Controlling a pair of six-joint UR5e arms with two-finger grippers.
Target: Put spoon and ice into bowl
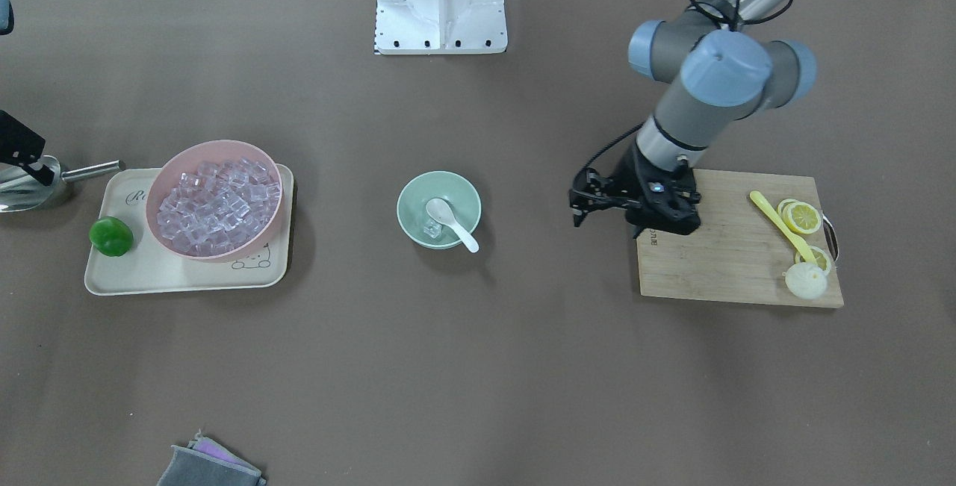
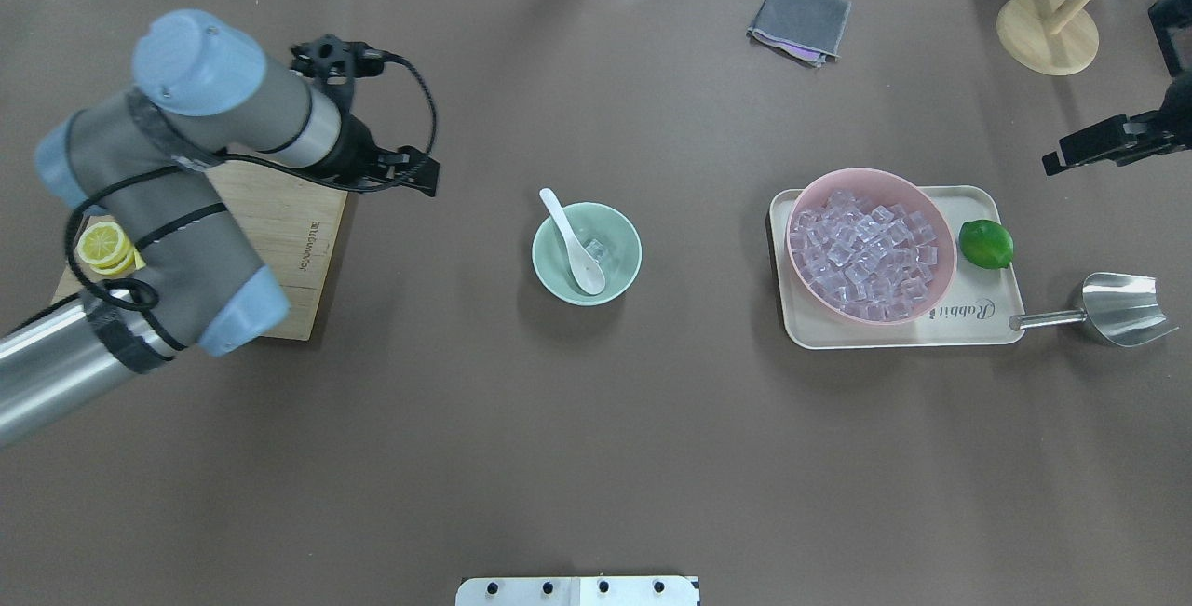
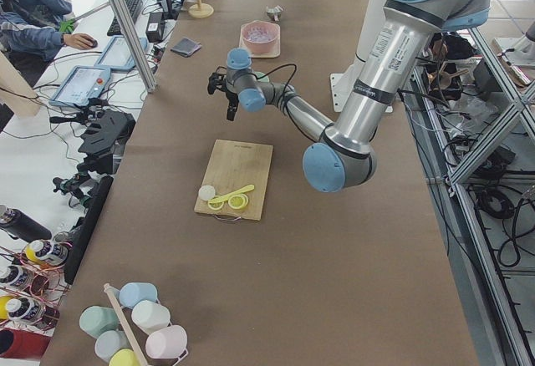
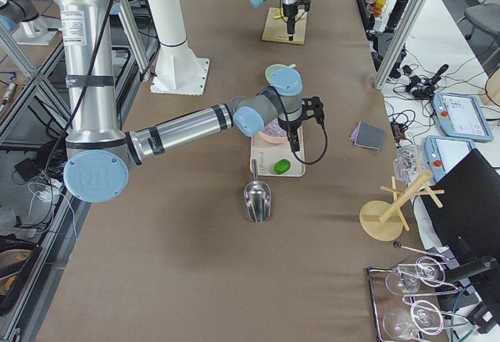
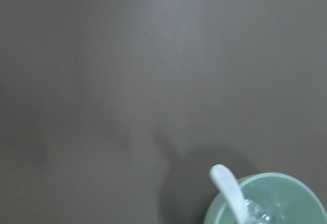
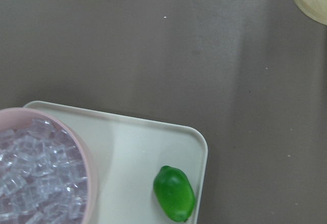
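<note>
Spoon [image 2: 575, 248] and ice [image 2: 596, 250] both lie inside the mint-green bowl [image 2: 549, 276] at the table's middle, the spoon's scoop down in the bowl with its handle leaning on the far rim and the clear cube just beside the scoop. Seen from overhead, left to right: lemon slices [image 2: 101, 245] on a wooden cutting board [image 2: 298, 243], the left gripper [image 2: 421, 173] with fingers apart and empty between board and bowl, then a cream tray [image 2: 968, 327] carrying a pink bowl [image 2: 950, 262] of ice cubes and a lime [image 2: 985, 244]. A steel scoop [image 2: 1122, 308] lies just beside the tray, and the right gripper [image 2: 1057, 162] hangs at the edge, its fingers wide apart.
</note>
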